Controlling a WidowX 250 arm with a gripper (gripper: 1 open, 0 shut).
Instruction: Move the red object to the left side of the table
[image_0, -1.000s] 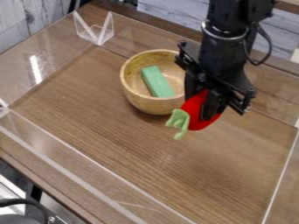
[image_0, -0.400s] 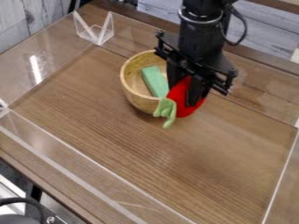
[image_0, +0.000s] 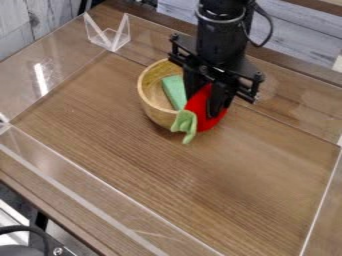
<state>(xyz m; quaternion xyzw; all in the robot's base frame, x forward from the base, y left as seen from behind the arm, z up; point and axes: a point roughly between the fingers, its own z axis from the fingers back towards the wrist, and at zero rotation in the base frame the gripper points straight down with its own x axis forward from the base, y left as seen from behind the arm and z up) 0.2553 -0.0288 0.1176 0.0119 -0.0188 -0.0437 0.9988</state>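
Wooden bowl (image_0: 162, 100) has a flat green block (image_0: 174, 92) inside; gripper (image_0: 209, 103) clamped tight on the red object (image_0: 205, 108) over its rim.

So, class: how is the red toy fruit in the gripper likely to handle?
Probably light: the red object hangs off the table in the shut gripper. Its green stem dangles, so likely floppy. Being rounded, it may roll once released.

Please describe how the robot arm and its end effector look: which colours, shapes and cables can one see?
The arm is black and roughly cylindrical, with dark cables running behind its upper part. Its end effector is also black, a blocky bracket-like frame with thin dark fingers. No markings or labels are legible in this view.
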